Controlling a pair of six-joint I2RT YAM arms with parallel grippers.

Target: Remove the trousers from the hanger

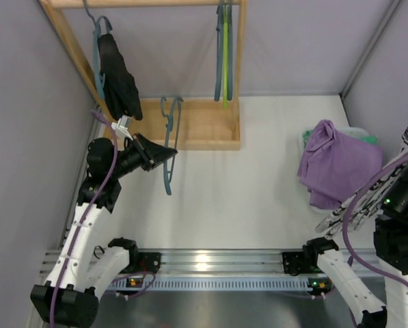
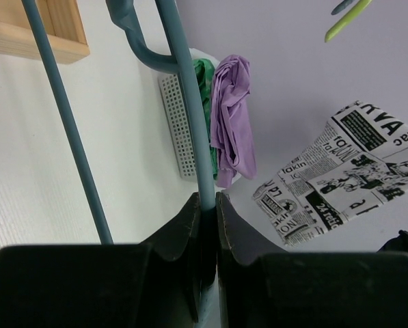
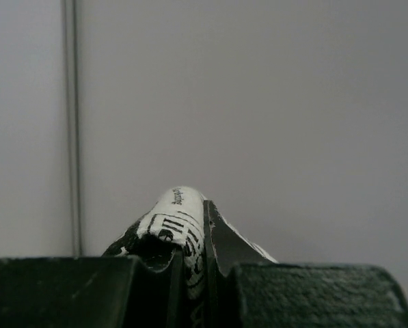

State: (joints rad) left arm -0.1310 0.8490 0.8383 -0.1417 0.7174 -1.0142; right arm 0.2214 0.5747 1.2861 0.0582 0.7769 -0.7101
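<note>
Left pincer (image 2: 208,203) clamps hanger (image 2: 192,113), right pincer (image 3: 192,236) printed trousers (image 3: 178,212)

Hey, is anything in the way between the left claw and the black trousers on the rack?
No object sits in the gap between them in the top view. But the left claw is shut on an empty teal hanger, so it likely has to drop that before grasping the black trousers.

table (image 1: 245,178): a white surface is seen.
wooden rack (image 1: 204,130): its base is stood on the far left part.
basket (image 2: 178,123): it is placed at the right side, and purple trousers (image 1: 337,164) are draped over it.
</note>
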